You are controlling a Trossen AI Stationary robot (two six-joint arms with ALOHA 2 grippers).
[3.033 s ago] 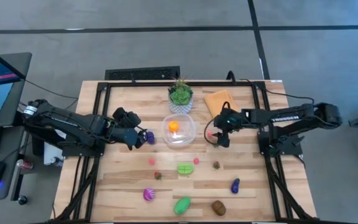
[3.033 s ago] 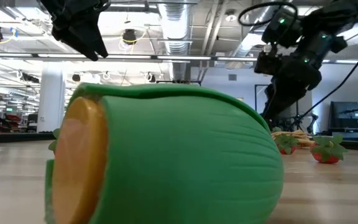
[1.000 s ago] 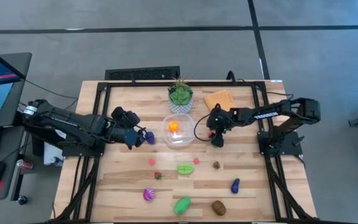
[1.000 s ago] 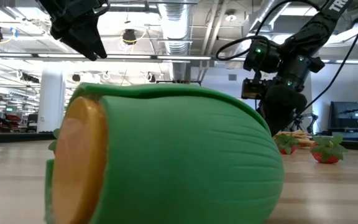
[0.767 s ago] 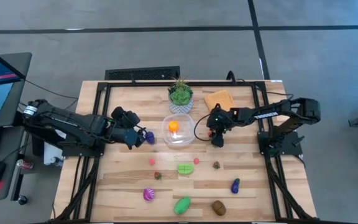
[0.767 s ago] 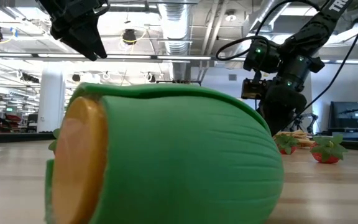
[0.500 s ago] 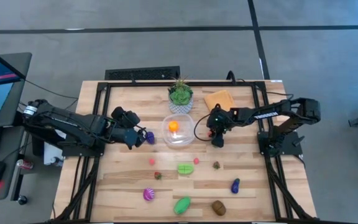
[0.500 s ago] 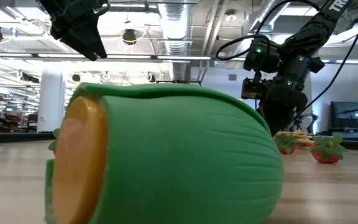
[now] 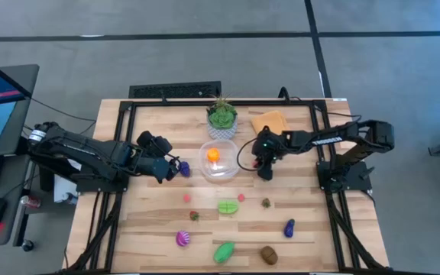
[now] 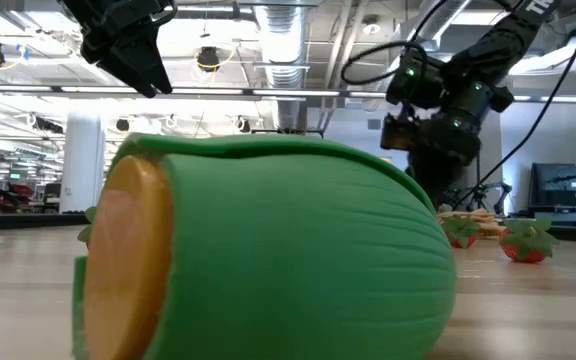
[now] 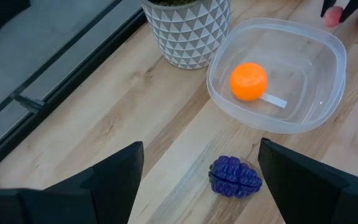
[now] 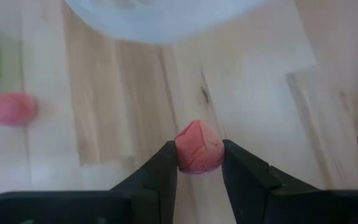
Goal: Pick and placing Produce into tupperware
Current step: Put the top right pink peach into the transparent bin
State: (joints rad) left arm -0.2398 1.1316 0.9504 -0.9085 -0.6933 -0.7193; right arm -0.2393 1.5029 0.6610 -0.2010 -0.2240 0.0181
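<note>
The tupperware (image 9: 220, 161) is a clear container at the table's middle with an orange ball (image 11: 248, 80) inside. My right gripper (image 9: 260, 166) stands just right of it, shut on a small pink-red produce piece (image 12: 199, 154). My left gripper (image 9: 176, 168) hovers open left of the tupperware, its fingers well above a purple bumpy piece (image 11: 235, 177) lying on the wood. More produce lies nearer the front edge: a green piece (image 9: 228, 206), a purple one (image 9: 289, 227), a brown one (image 9: 268, 254) and several others. My right gripper pinches the pink-red piece by its two opposite sides (image 12: 180, 155) between its two fingertips. The fingers come from above, pointing down at the wood beside the tupperware's right wall. Whether the piece is clear of the table, I cannot tell.
A potted plant (image 9: 221, 118) stands just behind the tupperware, and a folded orange cloth (image 9: 270, 122) lies at the back right. A large green piece with an orange end (image 10: 268, 260) fills the low view, hiding much of the table. Strawberries (image 10: 526, 242) lie to its right.
My right gripper has come down a little and drifted slightly toward the tupperware. The left arm has kept still.
</note>
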